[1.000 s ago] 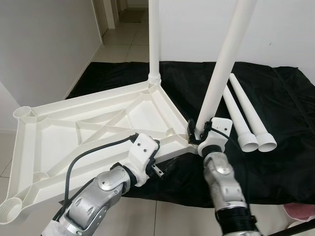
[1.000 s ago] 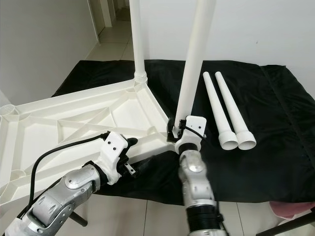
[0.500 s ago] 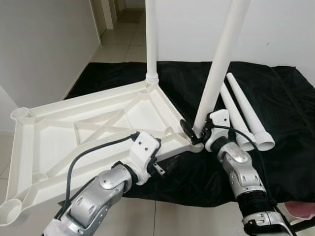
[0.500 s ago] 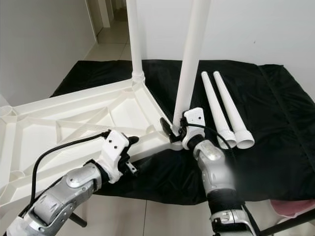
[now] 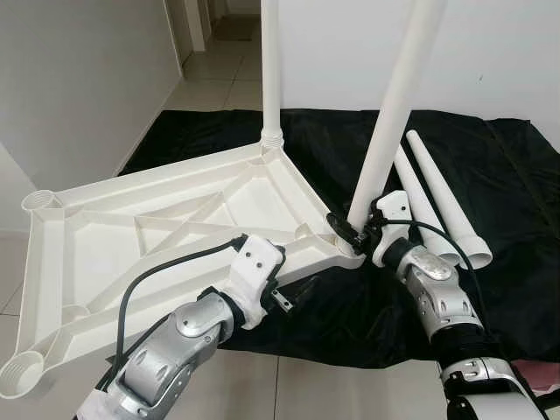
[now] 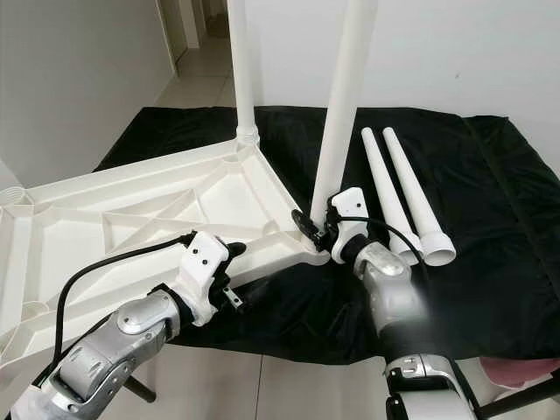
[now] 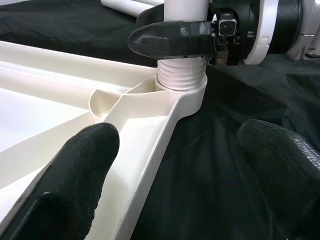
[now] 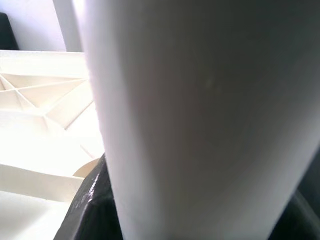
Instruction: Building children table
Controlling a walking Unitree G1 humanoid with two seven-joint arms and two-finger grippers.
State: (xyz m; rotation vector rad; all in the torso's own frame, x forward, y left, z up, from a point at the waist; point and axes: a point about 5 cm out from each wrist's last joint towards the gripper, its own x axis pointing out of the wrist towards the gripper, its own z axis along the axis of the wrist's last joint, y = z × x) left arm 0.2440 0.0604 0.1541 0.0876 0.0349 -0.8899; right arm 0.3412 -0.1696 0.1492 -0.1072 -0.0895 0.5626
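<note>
— Where's the leg (image 5: pixel 385 140)?

— Upright in the tabletop (image 5: pixel 175 219) corner socket, long axis near vertical. My right claw (image 5: pixel 354 234) clamps its base.

— And the left?

— Left claw (image 7: pixel 175 165) gapes wide, astride the tabletop's edge, just short of that socket.

A black cloth (image 5: pixel 516 201) is spread over a table on the pale tiled floor (image 5: pixel 214 79) and carries the parts. The white tabletop (image 5: pixel 175 236) lies upside down, ribbed underside up, partly on the cloth and partly overhanging its near edge above the tiles. Two loose white legs (image 5: pixel 437 197) lie side by side directly on the cloth, touching each other, just beyond the right gripper (image 5: pixel 354 234), their wide threaded ends toward the cloth's near edge. The left gripper (image 5: pixel 278 297) is at the tabletop's near rim, over the cloth's near edge.
</note>
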